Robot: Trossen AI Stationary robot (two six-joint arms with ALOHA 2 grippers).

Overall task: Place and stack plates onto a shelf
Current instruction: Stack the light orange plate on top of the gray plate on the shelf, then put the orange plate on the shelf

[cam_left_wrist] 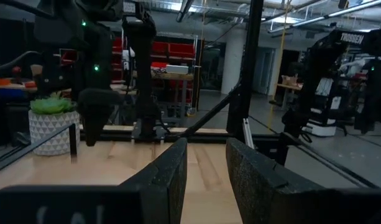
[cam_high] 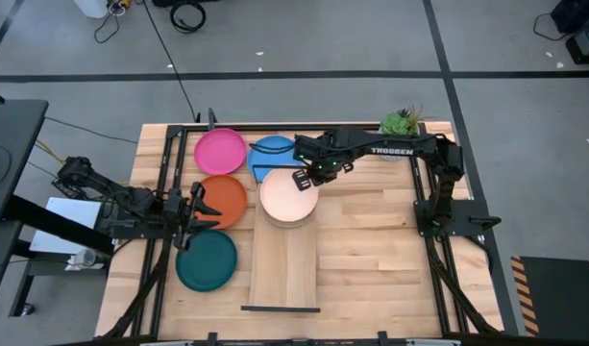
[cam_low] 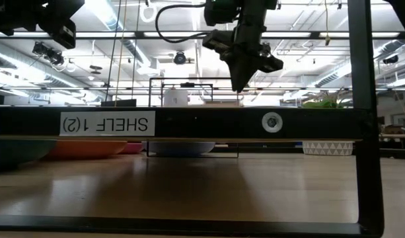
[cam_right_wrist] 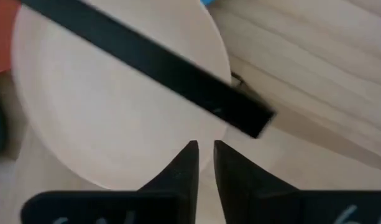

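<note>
A cream plate (cam_high: pixel 289 197) lies on the far end of the light-wood shelf (cam_high: pixel 284 264). It also shows in the right wrist view (cam_right_wrist: pixel 115 106). Pink (cam_high: pixel 220 151), orange (cam_high: pixel 224 199) and teal (cam_high: pixel 207 259) plates lie on the table left of the shelf, and a blue one beyond its far end. My right gripper (cam_high: pixel 306 176) hangs above the cream plate's far edge, pointing down, shut and empty (cam_right_wrist: pixel 204 158). My left gripper (cam_high: pixel 200 207) is over the orange plate's near left rim, open and empty (cam_left_wrist: pixel 206 168).
The shelf's black end rail (cam_right_wrist: pixel 178 81) crosses above the cream plate, and the other rail (cam_high: pixel 280 308) stands at the near end. A small potted plant (cam_high: pixel 402 122) sits at the far right. Bare tabletop (cam_high: pixel 371 240) lies right of the shelf.
</note>
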